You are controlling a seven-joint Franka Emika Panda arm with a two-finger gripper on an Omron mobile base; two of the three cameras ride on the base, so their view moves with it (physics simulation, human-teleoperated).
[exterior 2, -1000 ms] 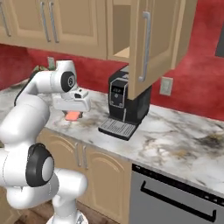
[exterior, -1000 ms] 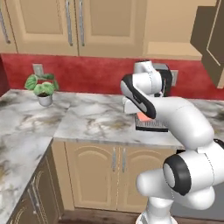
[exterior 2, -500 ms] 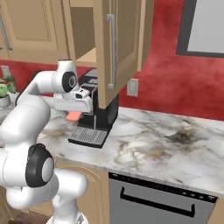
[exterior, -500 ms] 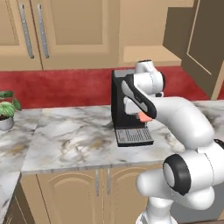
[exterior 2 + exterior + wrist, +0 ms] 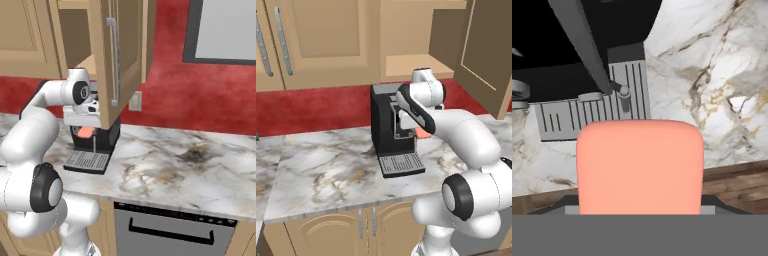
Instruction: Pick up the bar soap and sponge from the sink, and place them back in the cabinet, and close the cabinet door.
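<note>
We are noting that both base views have shifted whole since the earlier frames: the potted plant and the corner of the counter have slid out of the left base view, so the base is driving, not the things moving. The coffee machine (image 5: pixel 392 127), off to one side a second ago, is now sitting mid-frame, directly under the open cabinet (image 5: pixel 413 64).

The gripper (image 5: pixel 86 131) is carrying the bar soap (image 5: pixel 640 167), clamped narrow on it; in the hand view the salmon block is covering the fingertips, so we are reading the grip from the soap hanging there above the counter. In the right base view the soap (image 5: pixel 86 132) is showing just under the hand, in front of the machine's upper body and above its drip tray (image 5: pixel 88 160). In the left base view a sliver of it (image 5: pixel 422 132) is peeking past the forearm.

Edges: the cabinet door (image 5: pixel 117 55) is standing open, its lower edge hanging just beside the hand, its silver handle (image 5: pixel 115 62) facing the right base camera. The cabinet shelf is lying above the machine's top. Open marble counter (image 5: pixel 200 165) is stretching to the right of the machine
</note>
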